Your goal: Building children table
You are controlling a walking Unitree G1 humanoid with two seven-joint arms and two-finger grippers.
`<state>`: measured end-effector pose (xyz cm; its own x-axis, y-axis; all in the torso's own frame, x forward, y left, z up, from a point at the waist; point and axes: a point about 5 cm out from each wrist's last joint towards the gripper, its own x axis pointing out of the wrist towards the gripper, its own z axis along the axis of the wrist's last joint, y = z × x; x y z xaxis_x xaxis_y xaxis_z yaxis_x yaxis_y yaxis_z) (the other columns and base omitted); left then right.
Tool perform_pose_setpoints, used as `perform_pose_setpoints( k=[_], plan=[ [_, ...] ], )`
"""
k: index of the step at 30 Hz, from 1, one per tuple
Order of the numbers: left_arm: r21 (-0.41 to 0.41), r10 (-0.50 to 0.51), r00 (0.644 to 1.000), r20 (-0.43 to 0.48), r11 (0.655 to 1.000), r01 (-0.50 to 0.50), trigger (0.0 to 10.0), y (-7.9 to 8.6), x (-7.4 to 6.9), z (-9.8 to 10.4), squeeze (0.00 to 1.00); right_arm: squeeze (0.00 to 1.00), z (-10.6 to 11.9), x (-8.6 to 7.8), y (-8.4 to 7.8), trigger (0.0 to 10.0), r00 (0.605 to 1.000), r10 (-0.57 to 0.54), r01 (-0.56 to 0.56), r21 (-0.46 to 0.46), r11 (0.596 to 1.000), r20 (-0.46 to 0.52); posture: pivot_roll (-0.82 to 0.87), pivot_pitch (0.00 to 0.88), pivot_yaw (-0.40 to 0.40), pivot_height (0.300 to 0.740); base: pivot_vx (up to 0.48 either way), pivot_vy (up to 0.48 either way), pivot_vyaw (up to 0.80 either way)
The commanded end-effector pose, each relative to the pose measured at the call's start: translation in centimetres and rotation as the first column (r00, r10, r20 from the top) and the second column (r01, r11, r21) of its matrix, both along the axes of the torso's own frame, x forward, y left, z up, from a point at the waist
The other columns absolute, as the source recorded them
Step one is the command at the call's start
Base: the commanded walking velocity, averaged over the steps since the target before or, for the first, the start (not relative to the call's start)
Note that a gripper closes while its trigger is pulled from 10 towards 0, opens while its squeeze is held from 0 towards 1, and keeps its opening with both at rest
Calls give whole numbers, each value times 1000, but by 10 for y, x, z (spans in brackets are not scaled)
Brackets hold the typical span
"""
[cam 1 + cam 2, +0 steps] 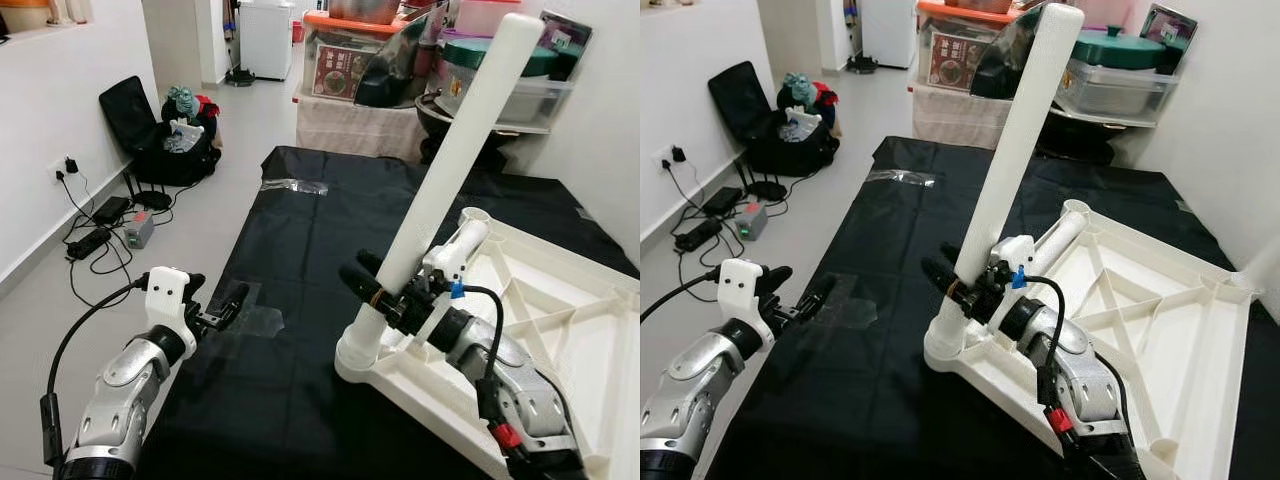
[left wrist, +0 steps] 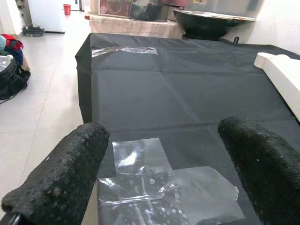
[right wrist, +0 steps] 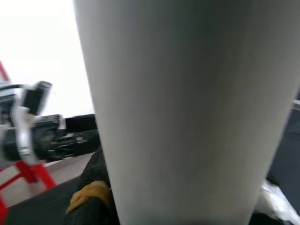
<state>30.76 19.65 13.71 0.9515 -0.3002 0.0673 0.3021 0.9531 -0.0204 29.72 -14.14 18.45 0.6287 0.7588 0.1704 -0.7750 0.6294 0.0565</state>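
Note:
A white table top [image 1: 560,330] lies upside down on a black sheet [image 1: 300,250]. One long white leg [image 1: 450,170] stands in its near-left corner socket [image 1: 362,355], leaning to the right. My right gripper [image 1: 378,285] is shut on the leg just above the socket; in the right wrist view the leg [image 3: 187,108] sits close against the fingers. A short white tube [image 1: 1065,228] shows at the top's far-left corner. My left gripper [image 1: 213,293] hangs open and holds nothing near the sheet's left edge, above a patch of clear tape [image 2: 159,178].
A black bag with clothes [image 1: 165,130] stands by the left wall, with a power strip and cables [image 1: 100,235] on the floor. Storage boxes and a shelf [image 1: 380,60] stand behind the sheet. A white wall runs close on the right.

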Motion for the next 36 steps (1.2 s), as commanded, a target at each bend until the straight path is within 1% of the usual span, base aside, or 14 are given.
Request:
perform_pose_setpoints(
  k=[1, 4, 8, 14, 19, 21, 22, 23, 24, 26, 28, 33, 34, 36],
  plan=[
    [-21, -1, 1000, -20, 1000, 0, 10000, -1, -2, -5, 0, 0, -12, -12, 15, 10000, 989, 132, -132, 5, 991, -63, 120, 0, -118, 740, 0, 0, 0],
    [-22, 1, 1000, -25, 1000, -1, 10000, -1, -3, -6, 0, 0, -15, -24, 21, 10000, 978, 199, -200, -11, 980, -64, 118, 0, -117, 740, 0, 0, 0],
    [-20, -3, 1000, -25, 1000, 2, 10000, -1, -2, -6, 0, 0, -21, -33, 23, 10000, 975, 215, -218, -42, 975, -62, 110, 0, -107, 740, 0, 0, 0],
    [-19, -6, 1000, -23, 1000, 5, 10000, -2, -1, -5, 0, 0, -22, -33, 21, 10000, 977, 204, -207, -60, 976, -60, 107, 0, -102, 740, 0, 0, 0],
    [-20, -8, 1000, -21, 1000, 8, 10000, -2, 0, -5, 0, 0, -3, -20, 10, 10000, 990, 142, -141, -72, 987, 11, 109, 0, -102, 740, 0, 0, 0],
    [-21, -7, 1000, -21, 1000, 7, 10000, -1, 0, -5, 0, 0, 25, -9, 1, 10000, 992, 98, -97, -7, 995, 79, 110, 0, -103, 740, 0, 0, 0],
    [-22, -6, 1000, -22, 1000, 6, 10000, -1, -1, -5, 0, 0, 40, -6, -2, 10000, 991, 91, -96, 51, 994, 101, 111, 0, -105, 740, 0, 0, 0],
    [-23, -6, 1000, -22, 1000, 5, 10000, -1, -1, -5, 0, 0, 56, -5, -5, 10000, 989, 95, -112, 161, 981, 111, 111, 0, -105, 740, 0, 0, 0],
    [-23, -4, 1000, -23, 1000, 4, 10000, -1, -1, -5, 0, 0, 67, -5, -6, 10000, 988, 100, -125, 236, 964, 115, 113, 0, -108, 740, 0, 0, 0],
    [-23, -4, 1000, -23, 1000, 4, 10000, -1, -1, -5, 0, 0, 67, -5, -6, 10000, 988, 100, -125, 236, 964, 115, 113, 0, -108, 740, 0, 0, 0],
    [-24, -3, 1000, -25, 1000, 2, 10000, -1, -2, -6, 0, 0, 75, -5, -7, 10000, 987, 107, -139, 289, 947, 123, 113, 0, -108, 740, 0, 0, 0],
    [-23, -4, 1000, -26, 1000, 3, 10000, -1, -2, -6, 0, 0, 61, -4, -6, 10000, 991, 88, -109, 236, 966, 99, 115, 0, -108, 740, 0, 0, 0],
    [-22, -2, 1000, -26, 1000, 1, 10000, 0, -2, -6, 0, 0, 51, -5, -4, 10000, 993, 86, -101, 177, 979, 86, 114, 0, -106, 740, 0, 0, 0],
    [-21, -1, 1000, -26, 1000, 1, 10000, 0, -2, -6, 0, 0, 45, -5, -3, 10000, 993, 81, -91, 125, 988, 82, 111, 0, -104, 740, 0, 0, 0]
  ],
)
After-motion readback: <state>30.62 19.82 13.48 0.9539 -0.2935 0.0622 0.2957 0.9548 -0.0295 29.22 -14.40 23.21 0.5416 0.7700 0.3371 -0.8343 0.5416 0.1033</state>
